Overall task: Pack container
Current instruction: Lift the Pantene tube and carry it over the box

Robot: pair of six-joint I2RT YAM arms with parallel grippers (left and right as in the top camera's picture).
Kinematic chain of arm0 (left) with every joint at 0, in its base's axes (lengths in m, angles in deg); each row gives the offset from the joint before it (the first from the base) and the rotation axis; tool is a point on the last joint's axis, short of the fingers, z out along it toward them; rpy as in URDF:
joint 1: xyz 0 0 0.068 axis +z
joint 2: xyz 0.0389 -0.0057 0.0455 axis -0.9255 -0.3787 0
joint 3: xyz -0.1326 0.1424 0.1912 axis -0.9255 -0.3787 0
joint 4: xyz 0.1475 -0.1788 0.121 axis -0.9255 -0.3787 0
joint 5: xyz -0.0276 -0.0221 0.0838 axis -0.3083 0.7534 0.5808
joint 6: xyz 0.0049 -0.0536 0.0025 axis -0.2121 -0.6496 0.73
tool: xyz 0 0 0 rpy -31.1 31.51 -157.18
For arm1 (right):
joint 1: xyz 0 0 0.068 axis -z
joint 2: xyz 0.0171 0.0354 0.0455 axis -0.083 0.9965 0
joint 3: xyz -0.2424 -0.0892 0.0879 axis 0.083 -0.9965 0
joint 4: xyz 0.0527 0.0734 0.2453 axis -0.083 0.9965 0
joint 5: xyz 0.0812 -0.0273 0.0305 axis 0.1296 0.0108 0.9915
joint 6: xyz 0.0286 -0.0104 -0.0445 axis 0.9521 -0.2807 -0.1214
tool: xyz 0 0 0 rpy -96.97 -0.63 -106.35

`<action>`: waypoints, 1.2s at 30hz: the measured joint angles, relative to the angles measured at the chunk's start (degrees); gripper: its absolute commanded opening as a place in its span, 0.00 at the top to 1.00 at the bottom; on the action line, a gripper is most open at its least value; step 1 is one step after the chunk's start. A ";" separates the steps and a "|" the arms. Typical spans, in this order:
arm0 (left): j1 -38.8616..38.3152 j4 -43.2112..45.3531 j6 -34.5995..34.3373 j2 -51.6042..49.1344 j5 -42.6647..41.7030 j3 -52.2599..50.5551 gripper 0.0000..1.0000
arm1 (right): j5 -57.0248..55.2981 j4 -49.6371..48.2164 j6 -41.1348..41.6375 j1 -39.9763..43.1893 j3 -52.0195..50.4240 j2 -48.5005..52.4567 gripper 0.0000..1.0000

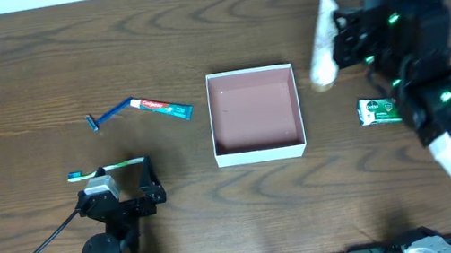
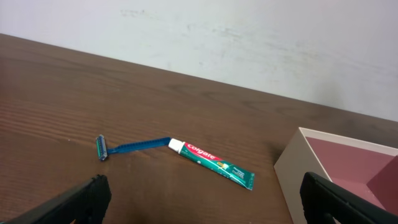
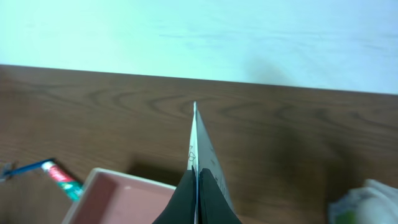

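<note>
First, at the near left, the left tool (image 2: 205, 183) sits low over the dark wood-grain surface (image 1: 17, 69) with its two black fingers spread wide apart. Just beyond it a green-and-white toothbrush (image 1: 110, 168) lies lengthwise left to right, blue bristles at its left end. It is close to the tool, but I cannot tell from above whether they touch.

Over on the right, at about the same depth, a small green soap carton (image 1: 379, 109) lies flat. The container (image 1: 255, 113) stands near the middle of the surface: square and shallow, with thin white walls and its dusty pink-brown floor showing. It is well apart from the left tool and near the soap carton.

Left of the container and slightly farther back, a toothpaste tube (image 1: 162, 108) lies at a slant, white cap toward the left. A blue razor (image 1: 110, 115) lies with its handle end right at that cap and its head pointing away to the left.

Farther still, right of the container's far corner, the right tool (image 3: 196, 177) has its fingers pressed together, pinching a thin pale packet (image 3: 199, 143). The packet stands edge-on ahead of the fingertips in the wrist view and looks long and whitish from overhead. Behind everything runs a plain pale wall (image 2: 249, 37).
</note>
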 measured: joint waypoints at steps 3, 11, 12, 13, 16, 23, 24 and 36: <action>0.00 0.00 0.00 0.00 0.00 0.00 0.02 | -6.51 0.13 2.08 -7.21 0.00 -0.55 0.99; 0.00 0.00 0.00 0.00 0.00 0.00 0.02 | -20.44 -3.96 6.34 -21.38 0.02 1.70 0.99; 0.00 0.00 0.00 0.00 0.00 0.00 0.02 | -21.68 -5.01 6.60 -22.53 0.04 2.67 0.99; 0.00 0.00 0.00 0.00 0.00 0.00 0.02 | -22.62 -5.97 6.78 -23.39 0.11 3.78 0.99; 0.00 0.00 0.00 0.00 0.00 0.00 0.02 | -24.39 -8.66 7.39 -25.24 0.17 8.02 0.99; 0.00 0.00 0.00 0.00 0.00 0.00 0.02 | -25.38 -13.20 8.35 -27.04 0.17 17.29 0.99; 0.00 0.00 0.00 0.00 0.00 0.00 0.02 | -25.44 -13.81 8.55 -27.34 0.17 18.25 0.99; 0.00 0.00 0.00 0.00 0.00 0.00 0.02 | -26.12 -19.26 9.38 -28.17 0.17 23.58 0.99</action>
